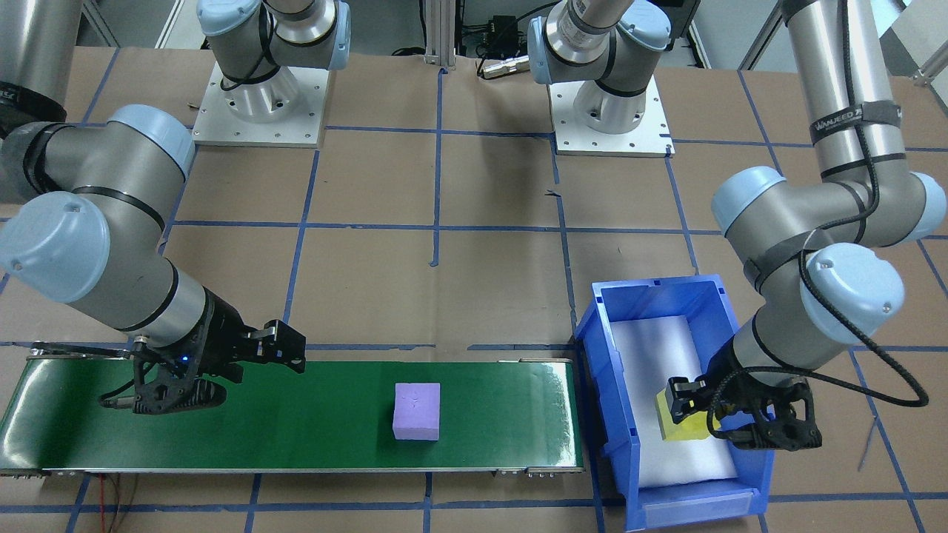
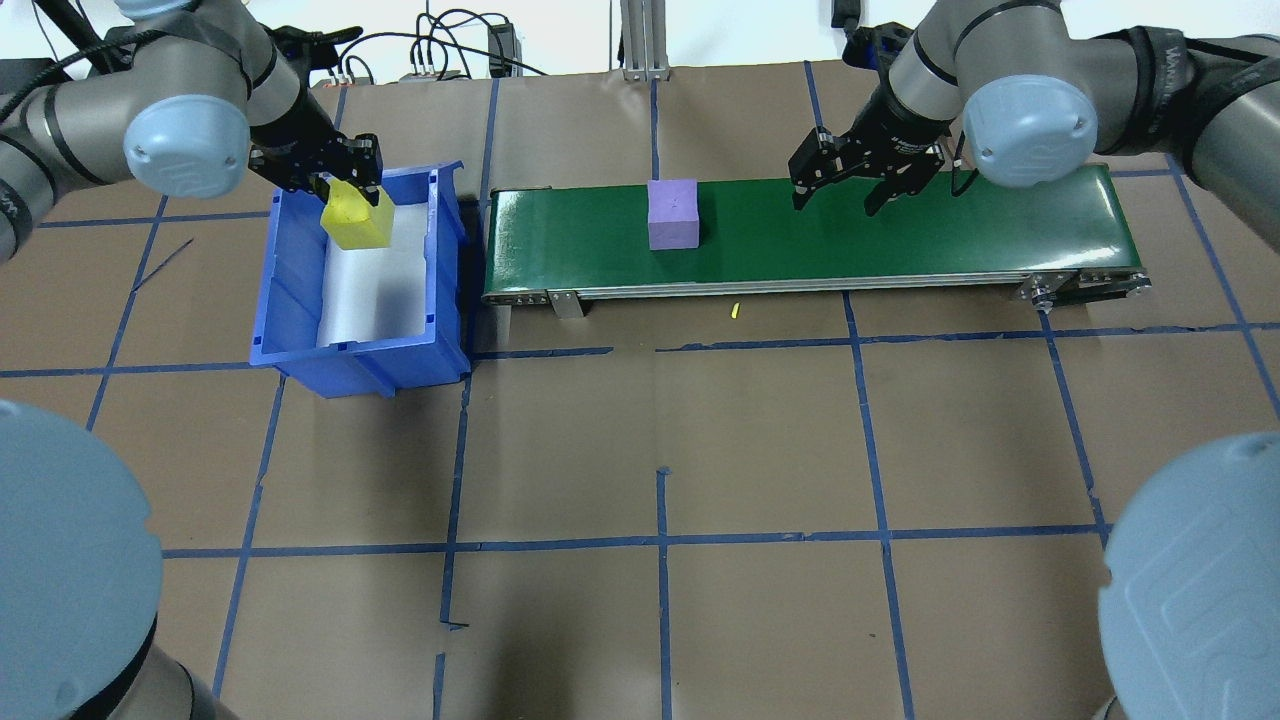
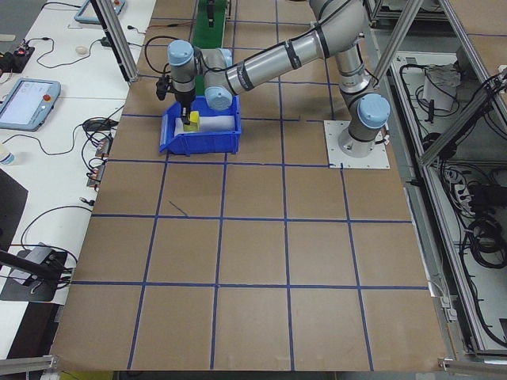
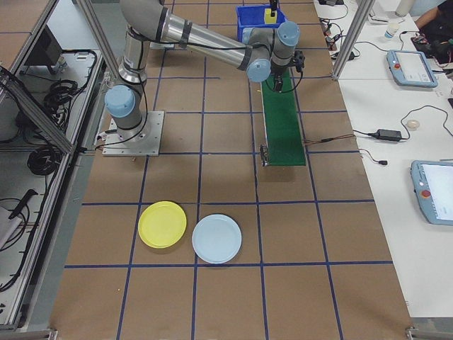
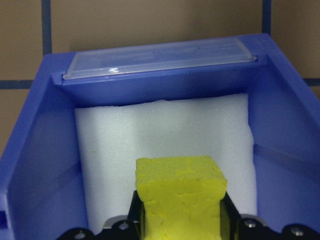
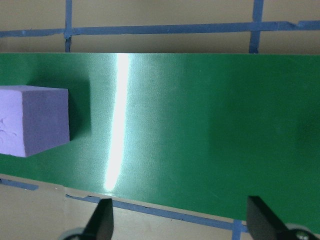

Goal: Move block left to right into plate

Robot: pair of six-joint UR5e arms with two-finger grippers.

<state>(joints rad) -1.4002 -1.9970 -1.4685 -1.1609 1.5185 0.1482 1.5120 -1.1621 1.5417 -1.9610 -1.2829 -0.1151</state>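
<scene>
— Where's the block?

— There are two. The yellow block [image 2: 356, 217] is pinched in the left end effector [image 2: 345, 178], hanging over the white foam in the blue bin [image 2: 300, 320]. The purple block [image 2: 672, 213] sits alone on the green conveyor belt [image 2: 900, 240], nearer the bin end, a flat face up.

— Which way does the yellow one run?

— From the wrist camera it looks longer than wide, reaching away from the fingers toward the bin's clear-fronted end. Its gripped end is hidden between the pads.

— And the right arm?

— Its end effector [image 2: 842, 180] hovers over the belt with fingers spread, holding nothing, well apart from the purple block.

— The plate?

— The yellow plate [image 4: 162, 224] lies on the tabletop beyond the belt's far end, just beside a pale blue plate [image 4: 216, 239]. Only the right-side camera catches them.
</scene>
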